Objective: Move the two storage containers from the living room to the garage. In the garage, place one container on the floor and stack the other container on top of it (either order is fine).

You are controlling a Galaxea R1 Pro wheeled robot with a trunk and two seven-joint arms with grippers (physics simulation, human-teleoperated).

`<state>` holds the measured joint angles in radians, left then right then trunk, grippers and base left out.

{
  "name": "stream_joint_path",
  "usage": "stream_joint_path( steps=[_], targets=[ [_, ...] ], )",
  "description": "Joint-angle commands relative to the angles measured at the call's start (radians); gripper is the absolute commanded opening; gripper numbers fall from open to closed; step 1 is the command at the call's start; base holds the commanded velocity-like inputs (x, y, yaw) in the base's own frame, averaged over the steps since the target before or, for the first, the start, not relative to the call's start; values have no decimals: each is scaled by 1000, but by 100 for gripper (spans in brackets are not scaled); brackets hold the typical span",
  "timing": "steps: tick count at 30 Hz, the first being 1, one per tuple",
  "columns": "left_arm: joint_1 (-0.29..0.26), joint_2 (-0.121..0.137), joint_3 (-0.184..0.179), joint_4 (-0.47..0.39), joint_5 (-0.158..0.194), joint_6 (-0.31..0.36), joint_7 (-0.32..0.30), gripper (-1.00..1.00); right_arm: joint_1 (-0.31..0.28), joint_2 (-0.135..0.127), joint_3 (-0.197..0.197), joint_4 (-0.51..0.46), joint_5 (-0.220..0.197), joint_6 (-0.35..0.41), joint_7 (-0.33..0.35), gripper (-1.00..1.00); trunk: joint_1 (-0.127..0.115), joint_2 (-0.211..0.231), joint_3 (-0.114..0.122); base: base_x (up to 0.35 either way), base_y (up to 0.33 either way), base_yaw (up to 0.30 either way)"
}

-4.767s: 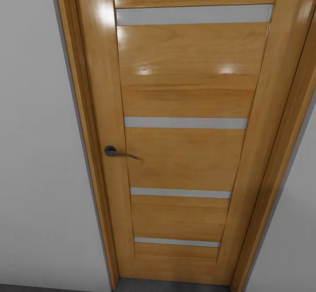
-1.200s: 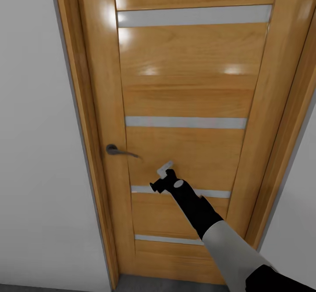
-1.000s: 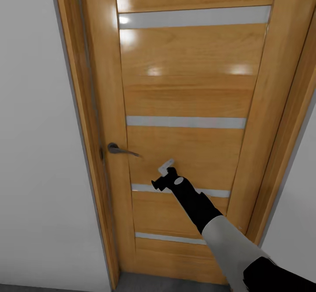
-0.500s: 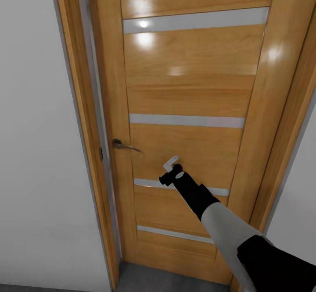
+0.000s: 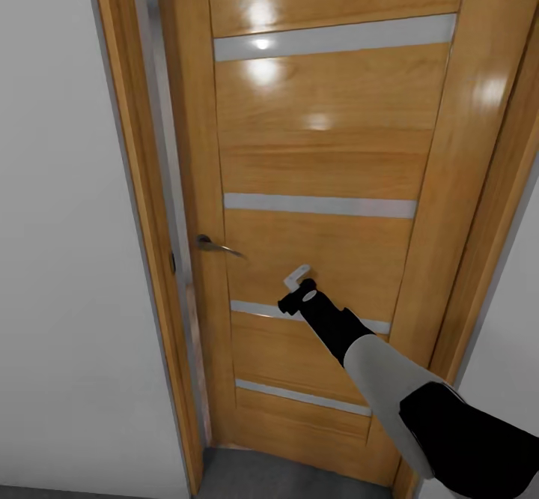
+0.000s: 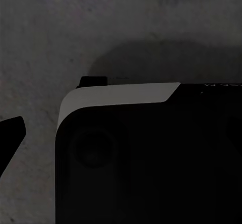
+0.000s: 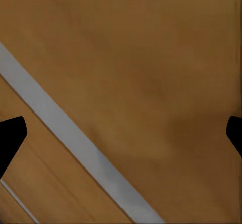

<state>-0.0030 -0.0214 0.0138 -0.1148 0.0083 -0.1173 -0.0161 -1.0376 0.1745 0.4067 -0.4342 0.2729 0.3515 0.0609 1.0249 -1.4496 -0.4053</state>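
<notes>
The right gripper (image 5: 298, 280), fingers spread apart and empty, is held in front of the wooden door (image 5: 329, 154), beside and below its handle (image 5: 215, 245) (the door stands slightly ajar). The storage containers are nowhere visible here; the left gripper's fingers cannot be judged.

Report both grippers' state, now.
Left gripper: cannot be told; one fingertip shows over grey floor.
Right gripper: open, empty, in front of the wooden door.
</notes>
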Motion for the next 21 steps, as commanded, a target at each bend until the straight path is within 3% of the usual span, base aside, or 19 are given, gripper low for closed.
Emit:
stream_joint_path(
  steps=[1,5,12,21],
  targets=[
    [0,0,2,0,1,-2,-1,100,-1,0,-2,-1,20,6,1,100,0,0,-1,0,0,0],
    [0,-1,1,1,1,-2,-2,100,-1,0,-2,0,20,6,1,100,0,0,-1,46,0,0],
    [0,-3,0,3,0,-2,-2,100,-1,0,-2,0,20,6,0,100,0,0,-1,247,0,0],
    [0,-4,0,2,1,-1,-1,100,-1,0,-2,0,20,6,0,100,0,0,-1,27,0,0]
  ],
)
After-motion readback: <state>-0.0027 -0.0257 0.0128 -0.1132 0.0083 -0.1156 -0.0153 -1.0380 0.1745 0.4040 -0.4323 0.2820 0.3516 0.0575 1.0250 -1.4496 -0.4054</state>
